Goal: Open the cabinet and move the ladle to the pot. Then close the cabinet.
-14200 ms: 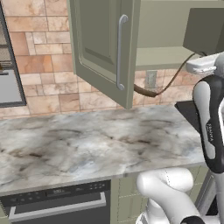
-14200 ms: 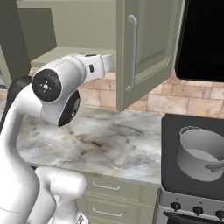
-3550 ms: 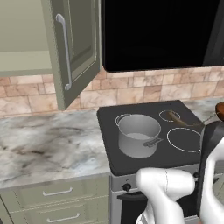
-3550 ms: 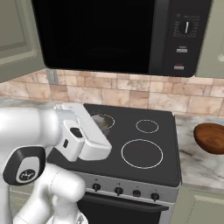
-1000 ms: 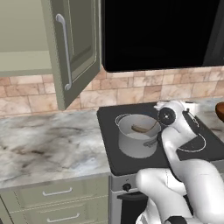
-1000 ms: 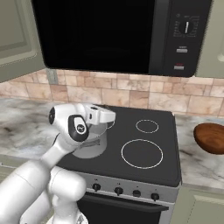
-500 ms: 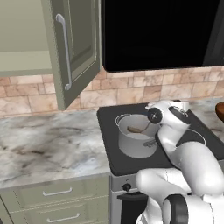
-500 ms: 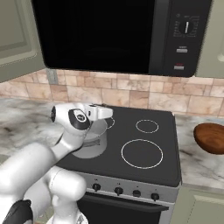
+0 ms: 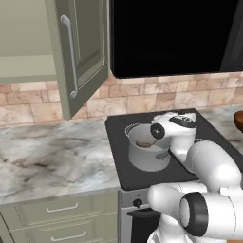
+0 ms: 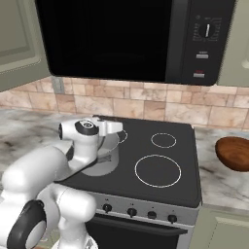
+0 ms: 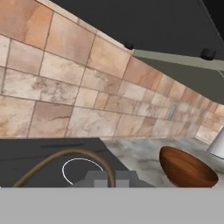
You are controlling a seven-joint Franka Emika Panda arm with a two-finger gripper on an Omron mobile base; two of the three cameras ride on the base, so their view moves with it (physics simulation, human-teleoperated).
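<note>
The end effector (image 11: 106, 180) barely rises above the bottom edge of the hand view; its fingers are drawn together with the ladle (image 11: 65, 158) handle curving up from between them, so it is clenched on the ladle. In the left base view the ladle's little bowl (image 9: 143, 143) lies inside the pot (image 9: 148, 154), low against the pale inner wall at frame centre. In the right base view the arm's white wrist hides most of the pot (image 10: 103, 164), leaving a grey rim at centre left.

The cabinet (image 9: 78, 54) door stands swung open in the upper left of the left base view. A brown wooden bowl (image 10: 234, 153) rests on the bench (image 9: 50, 159) at the right edge, partly cut off.

The arm folds over the stove (image 10: 160, 163), wrist level above the pot.
</note>
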